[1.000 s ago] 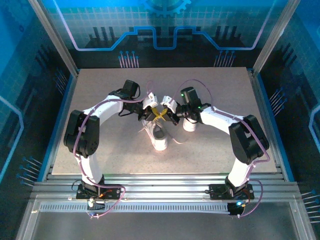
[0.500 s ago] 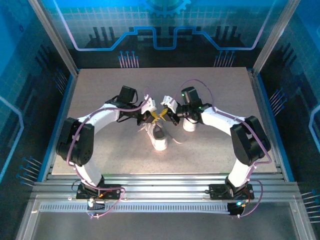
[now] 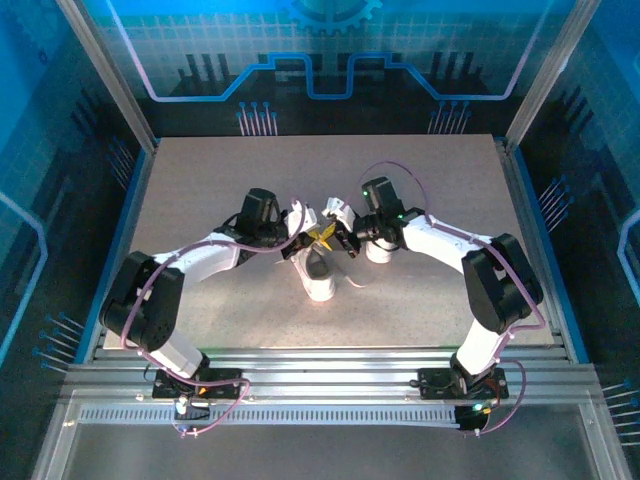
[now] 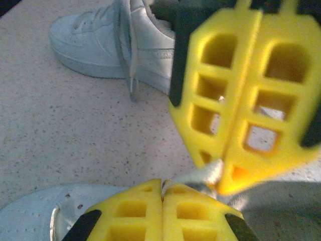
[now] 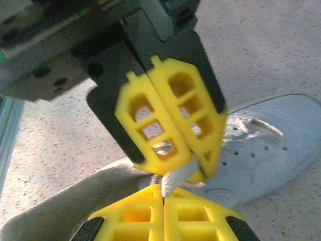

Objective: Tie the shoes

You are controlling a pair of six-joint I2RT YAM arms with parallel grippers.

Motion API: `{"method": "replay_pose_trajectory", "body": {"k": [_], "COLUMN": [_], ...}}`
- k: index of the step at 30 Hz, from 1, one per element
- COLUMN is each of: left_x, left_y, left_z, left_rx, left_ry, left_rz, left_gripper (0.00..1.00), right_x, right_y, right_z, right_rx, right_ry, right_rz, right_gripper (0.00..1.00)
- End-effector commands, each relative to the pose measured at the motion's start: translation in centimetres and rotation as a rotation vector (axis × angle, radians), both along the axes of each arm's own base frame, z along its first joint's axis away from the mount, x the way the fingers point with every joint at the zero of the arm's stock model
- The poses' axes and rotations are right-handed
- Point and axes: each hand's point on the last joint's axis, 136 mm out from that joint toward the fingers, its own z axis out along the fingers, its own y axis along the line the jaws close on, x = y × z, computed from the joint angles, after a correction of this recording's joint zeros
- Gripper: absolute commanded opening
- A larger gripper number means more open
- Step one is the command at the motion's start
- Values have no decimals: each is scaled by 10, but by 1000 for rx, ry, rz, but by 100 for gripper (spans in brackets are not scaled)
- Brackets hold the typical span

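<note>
We see left gripper (image 4: 161, 187) and right gripper (image 5: 163, 192) both clamped tip to tip on one lace (image 5: 175, 176), the shoe (image 3: 319, 285) beneath them pointing toe away from our bases

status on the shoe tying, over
left pincer shut on lace. right pincer shut on same lace, tip to tip over near shoe. nothing in the way.
</note>
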Motion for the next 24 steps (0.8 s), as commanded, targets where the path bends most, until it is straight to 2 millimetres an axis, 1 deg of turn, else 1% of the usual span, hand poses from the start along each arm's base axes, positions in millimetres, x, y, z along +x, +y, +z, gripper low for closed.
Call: {"method": "replay_pose_trajectory", "body": {"k": [1, 4, 6, 8, 9, 10, 12, 13, 16, 18, 20, 24], "left_x": [20, 22, 21, 18, 15, 12, 7, 5, 1, -2, -2, -4], "left_y": [4, 5, 4, 3, 2, 1, -1, -1, -1, 0, 1, 2], "left_z": [19, 21, 19, 18, 18, 17, 18, 18, 18, 18, 18, 16], "left_rx": [-25, -51, -60, -66, -67, -69, -78, -83, -91, -91, -89, -83], "left_ry": [-120, -136, -138, -138, -140, -144, -161, -170, -194, -212, -225, -238], "left_rz": [128, 156, 153, 138, 124, 106, 79, 70, 53, 43, 43, 36], "left_gripper": [0, 0, 0, 0, 0, 0, 0, 0, 0, 0, 0, 0], "right_x": [-27, -31, -32, -32, -31, -31, -26, -24, -18, -11, -2, 31], "right_y": [5, 7, 9, 10, 9, 8, 2, -2, -16, -24, -29, -34], "right_z": [6, 4, 5, 6, 8, 12, 20, 25, 38, 43, 42, 35], "right_rx": [27, 35, 44, 50, 58, 70, 99, 112, 153, 167, 166, 145], "right_ry": [84, 118, 137, 149, 155, 167, 190, 201, 222, 228, 221, 196], "right_rz": [63, 75, 81, 85, 85, 86, 78, 73, 56, 36, 8, -99], "right_gripper": [0, 0, 0, 2, 5, 13, 24, 28, 33, 34, 34, 33]}}
